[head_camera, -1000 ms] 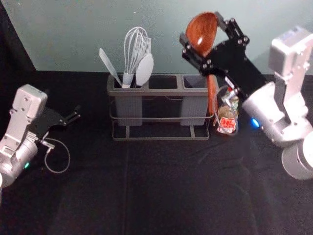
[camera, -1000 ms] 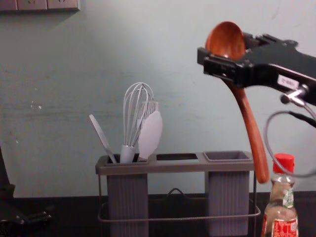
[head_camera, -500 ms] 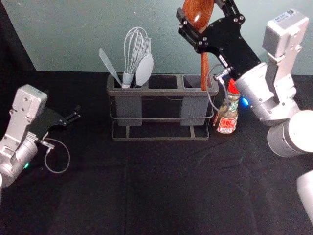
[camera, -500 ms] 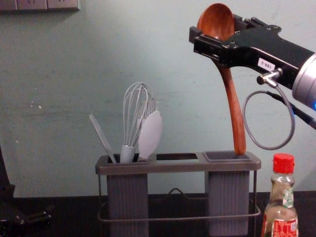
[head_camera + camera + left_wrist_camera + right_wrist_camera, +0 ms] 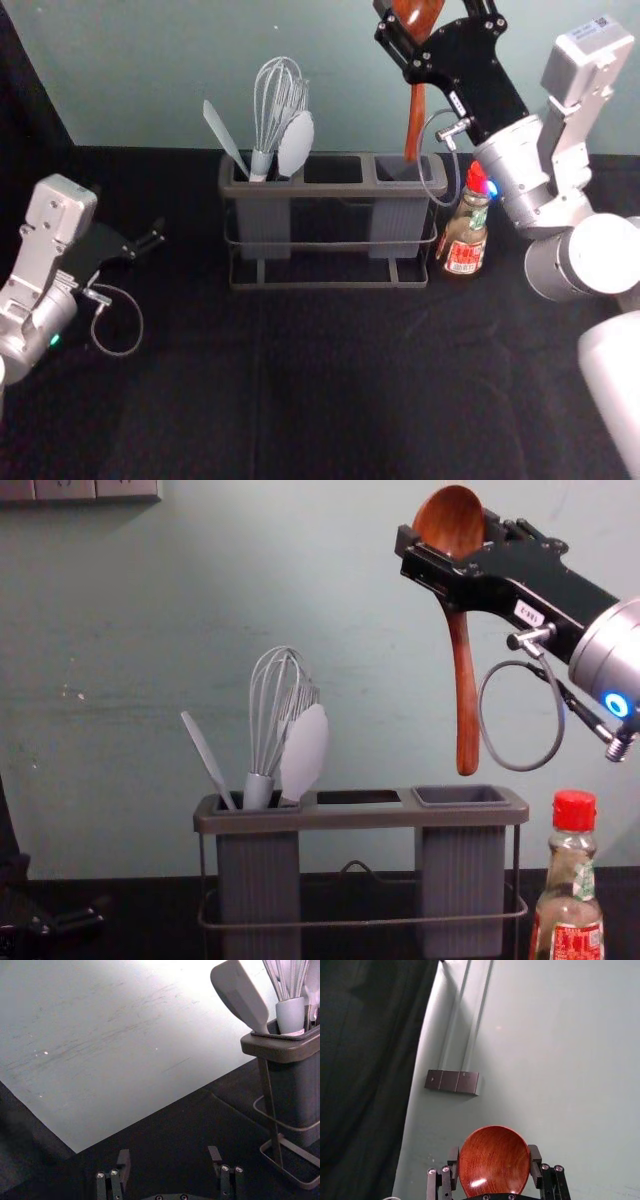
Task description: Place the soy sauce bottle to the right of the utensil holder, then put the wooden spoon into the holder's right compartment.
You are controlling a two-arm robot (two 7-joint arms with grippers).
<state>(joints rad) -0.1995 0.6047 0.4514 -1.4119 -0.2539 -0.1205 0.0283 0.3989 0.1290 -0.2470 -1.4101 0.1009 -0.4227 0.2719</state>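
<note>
One-handed before scuffed wall [image 5: 120, 760], pinching glossy wooden spoon [image 5: 463, 680] by the bowl with right gripper [image 5: 448, 532], above ribbed holder [image 5: 370, 818]. Idle with left gripper [image 5: 128, 212], wide open over creased black cloth [image 5: 250, 400] at left; glass bottle [image 5: 572, 880] right of holder.

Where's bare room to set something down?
Black cloth lies bare in front of the grey utensil holder, and between it and the left gripper. Crowded: the left compartment, with a white wire whisk, and the right end, by the red-capped glass bottle.
</note>
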